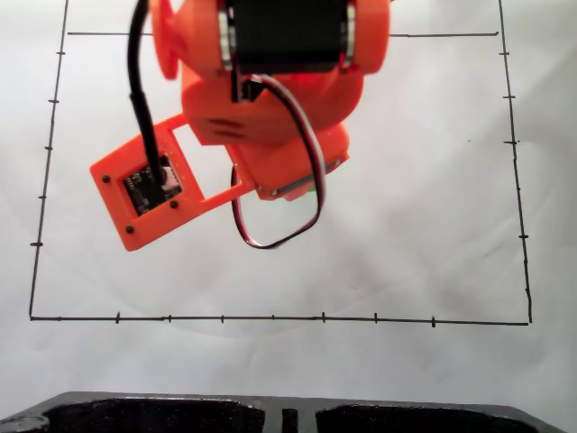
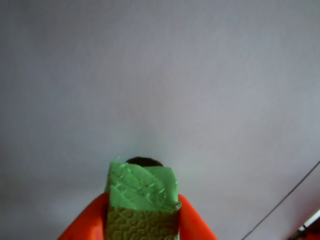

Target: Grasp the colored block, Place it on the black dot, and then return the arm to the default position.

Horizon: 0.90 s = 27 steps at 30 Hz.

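1. Where the wrist view looks down between its two orange fingers (image 2: 192, 220), the gripper (image 2: 142, 225) is pinched on the colored block (image 2: 142, 192), one finger pressed against each side of the green cube.
2. The cube's crackled face points toward the camera, and its smoother top slopes away from it.
3. Just past the block's far edge, a thin dark sliver of the black dot (image 2: 144, 161) peeks out; the cube covers the rest of it. Whether the block already touches the paper cannot be told.
4. The white paper (image 2: 160, 75) spreads plain around them, with a thin black line crossing the wrist view's lower right corner.
5. In the fixed view, the arm (image 1: 270, 99) reaches in from the top edge over the paper inside the drawn border (image 1: 270, 317), its camera mount (image 1: 153, 189) jutting left and a looped cable (image 1: 306, 180) hanging beneath it.
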Motion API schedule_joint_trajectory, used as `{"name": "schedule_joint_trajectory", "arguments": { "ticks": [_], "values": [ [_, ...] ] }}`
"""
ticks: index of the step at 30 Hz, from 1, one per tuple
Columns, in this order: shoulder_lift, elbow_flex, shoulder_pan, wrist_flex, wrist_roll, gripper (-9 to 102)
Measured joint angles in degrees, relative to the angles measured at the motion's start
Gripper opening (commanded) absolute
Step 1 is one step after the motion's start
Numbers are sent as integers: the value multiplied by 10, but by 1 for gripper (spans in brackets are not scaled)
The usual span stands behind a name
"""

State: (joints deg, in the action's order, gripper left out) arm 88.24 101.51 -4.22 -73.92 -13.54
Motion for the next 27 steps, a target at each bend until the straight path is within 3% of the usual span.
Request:
{"name": "schedule_joint_trajectory", "arguments": {
  "ticks": [5,9,16,27],
  "values": [
    [-7,-1,3,1,-6,21],
    [-7,-1,5,-9,-10,34],
    [-7,-1,6,-22,-24,46],
    [69,-1,12,-79,-29,48]
  ]
}}
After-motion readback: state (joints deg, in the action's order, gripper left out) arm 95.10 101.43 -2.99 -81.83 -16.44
